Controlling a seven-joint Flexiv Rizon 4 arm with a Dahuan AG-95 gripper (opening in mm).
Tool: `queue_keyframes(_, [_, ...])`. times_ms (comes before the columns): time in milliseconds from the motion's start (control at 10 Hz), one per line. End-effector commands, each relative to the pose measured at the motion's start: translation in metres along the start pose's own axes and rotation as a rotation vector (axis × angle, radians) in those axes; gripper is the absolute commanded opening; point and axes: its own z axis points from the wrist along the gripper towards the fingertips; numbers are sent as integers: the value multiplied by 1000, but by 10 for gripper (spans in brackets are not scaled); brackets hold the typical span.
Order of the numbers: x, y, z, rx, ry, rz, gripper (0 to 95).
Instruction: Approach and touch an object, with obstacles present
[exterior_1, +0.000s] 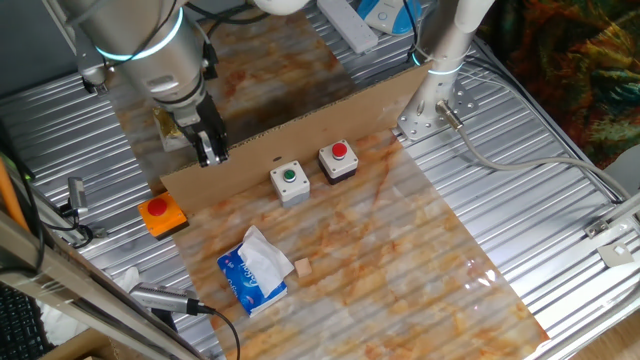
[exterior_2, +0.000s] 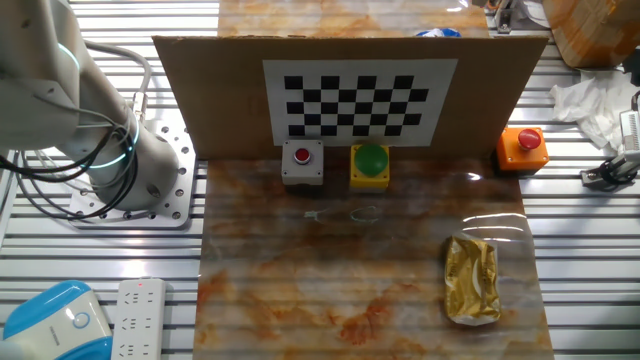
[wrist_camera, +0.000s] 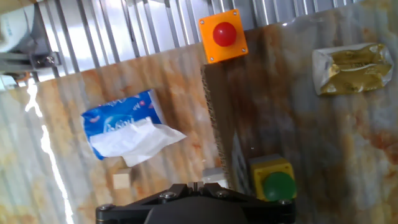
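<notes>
The obstacle is a long brown cardboard strip (exterior_1: 300, 125) standing upright across the mat, with a checkerboard on one face (exterior_2: 360, 95); in the hand view its top edge (wrist_camera: 214, 118) shows. Against it stand a green-button box (exterior_1: 290, 182) (exterior_2: 370, 164) (wrist_camera: 276, 181) and a red-button box (exterior_1: 338, 160) (exterior_2: 302, 163). An orange box with a red button (exterior_1: 162, 215) (exterior_2: 522, 147) (wrist_camera: 223, 35) sits past the strip's end. My gripper (exterior_1: 211, 153) (wrist_camera: 194, 185) hangs shut and empty above the strip's end, near the orange box. The other fixed view shows only the arm.
A blue tissue pack (exterior_1: 254, 271) (wrist_camera: 123, 127) and a small wooden cube (exterior_1: 302, 267) (wrist_camera: 122, 180) lie on one side of the strip. A gold foil packet (exterior_2: 472, 280) (wrist_camera: 351, 67) lies on the other. A power strip (exterior_2: 138, 318) rests by the arm's base (exterior_2: 150, 190).
</notes>
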Motion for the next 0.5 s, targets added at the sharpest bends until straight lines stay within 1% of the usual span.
queue_keyframes(100, [0,2,0,-22,2,5,0])
queue_keyframes(500, [0,6,1,-30,-1,16,0])
